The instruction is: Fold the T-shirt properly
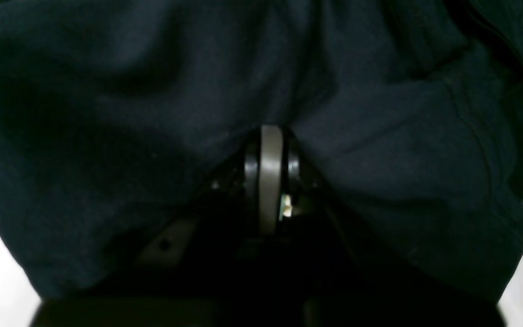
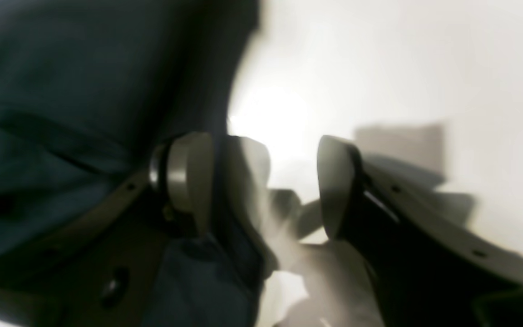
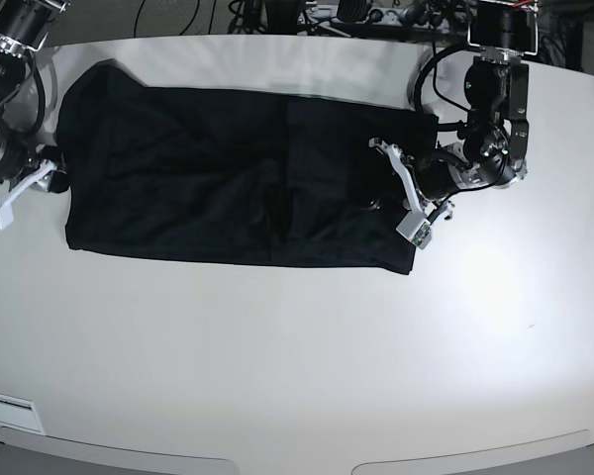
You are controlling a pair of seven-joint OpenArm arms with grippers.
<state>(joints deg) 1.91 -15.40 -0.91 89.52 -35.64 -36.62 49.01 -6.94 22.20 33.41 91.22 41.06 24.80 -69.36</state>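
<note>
Up close, left wrist: my left gripper [image 1: 271,150] has its pads pressed together, empty above the large plain black soft-fabric T-shirt [image 1: 161,113], which lies below it.
Right wrist: my right gripper [image 2: 261,181] stands with jaws spread, dark cloth against the left finger only.
Base: the shirt lies flat across the white table [image 3: 307,366], one gripper at each end.
</note>
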